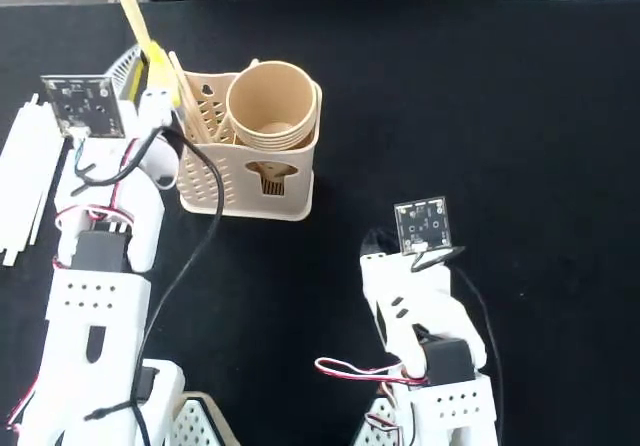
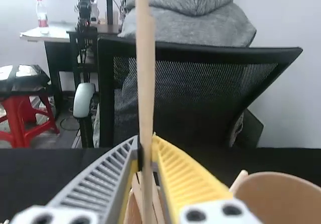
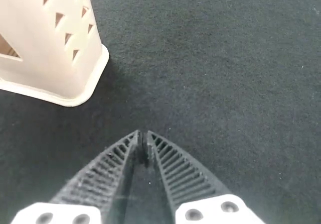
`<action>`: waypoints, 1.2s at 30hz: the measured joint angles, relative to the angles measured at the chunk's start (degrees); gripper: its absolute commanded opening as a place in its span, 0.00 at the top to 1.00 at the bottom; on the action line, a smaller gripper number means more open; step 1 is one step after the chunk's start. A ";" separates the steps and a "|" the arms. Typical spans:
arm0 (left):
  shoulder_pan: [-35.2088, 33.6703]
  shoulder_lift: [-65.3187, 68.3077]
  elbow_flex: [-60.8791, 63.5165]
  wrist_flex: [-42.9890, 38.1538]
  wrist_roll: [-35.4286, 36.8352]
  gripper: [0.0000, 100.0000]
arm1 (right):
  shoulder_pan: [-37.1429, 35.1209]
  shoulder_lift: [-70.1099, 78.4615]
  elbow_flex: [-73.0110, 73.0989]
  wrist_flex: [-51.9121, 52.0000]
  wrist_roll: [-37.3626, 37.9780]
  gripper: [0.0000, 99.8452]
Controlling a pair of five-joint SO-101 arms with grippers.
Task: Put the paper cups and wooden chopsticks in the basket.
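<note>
Our left arm stretches forward along the side of the basket (image 1: 245, 181) that faces away from the other arm. Its wrist sits just beside that wall, and the left gripper (image 2: 144, 148) is raised above the basket's rim. Its grey and yellow fingers are clamped on two wooden chopsticks (image 2: 145, 58), which stand roughly upright and rise well past the fingertips. Our right arm is folded low, nearer the arm bases than the basket is. The right gripper (image 3: 143, 137) points at the black table (image 1: 480, 116) near the basket's corner without touching the basket, its dark fingers pressed together on nothing. We count one basket. One nested stack of paper cups (image 1: 272, 101) stands inside it, mouth up, showing several rims whose exact number we cannot tell. Beside the cups, on the left arm's side of the basket, a small bundle of chopsticks (image 1: 192, 106) leans; we cannot count them. White strips (image 1: 25, 171) lie on the table beyond the left arm, well apart from the basket.
</note>
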 measured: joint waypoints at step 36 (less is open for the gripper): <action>-25.49 66.46 -61.89 67.69 -20.84 0.79 | 0.00 0.00 0.00 0.00 0.00 0.98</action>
